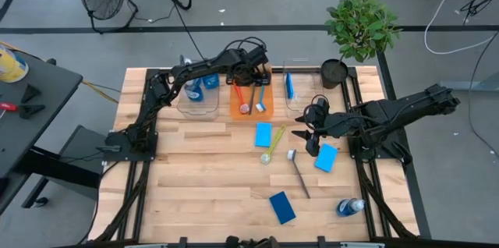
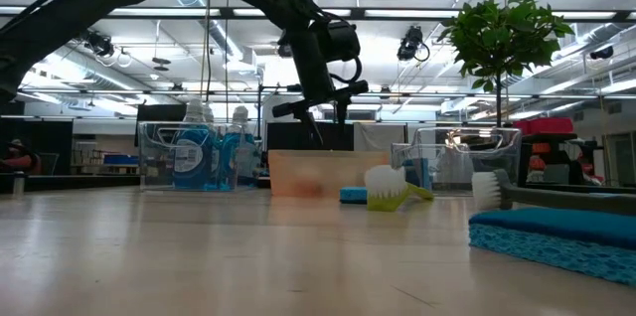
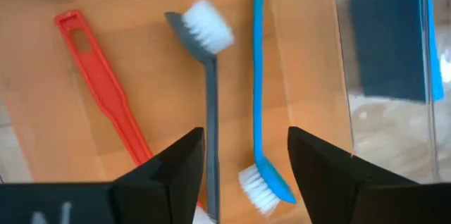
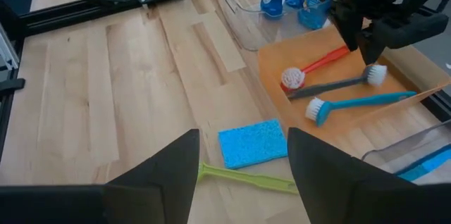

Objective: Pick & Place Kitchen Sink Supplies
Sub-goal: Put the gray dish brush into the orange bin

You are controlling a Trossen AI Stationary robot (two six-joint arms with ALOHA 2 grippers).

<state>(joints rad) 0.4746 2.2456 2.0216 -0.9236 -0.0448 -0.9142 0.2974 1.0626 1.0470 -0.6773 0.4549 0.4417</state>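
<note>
High view: the left gripper [image 1: 254,76] hovers with fingers spread and empty over the orange bin [image 1: 236,111], where red [image 3: 102,86], dark grey [image 3: 210,97] and blue brushes [image 3: 258,90] lie side by side. Right gripper [image 1: 307,132] waits, fingers spread, high above a blue sponge [image 1: 263,134] and a yellow-green brush [image 1: 273,146] on the table [image 1: 203,178].

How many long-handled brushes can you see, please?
5: red brush, dark grey brush and blue brush lie in the orange bin; yellow-green brush and another grey brush lie on the table.

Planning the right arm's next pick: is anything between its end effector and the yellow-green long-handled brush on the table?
Nothing visible. The right end effector is open high above the table, well short of the yellow-green brush; the flat blue sponge lies beside it.
</note>
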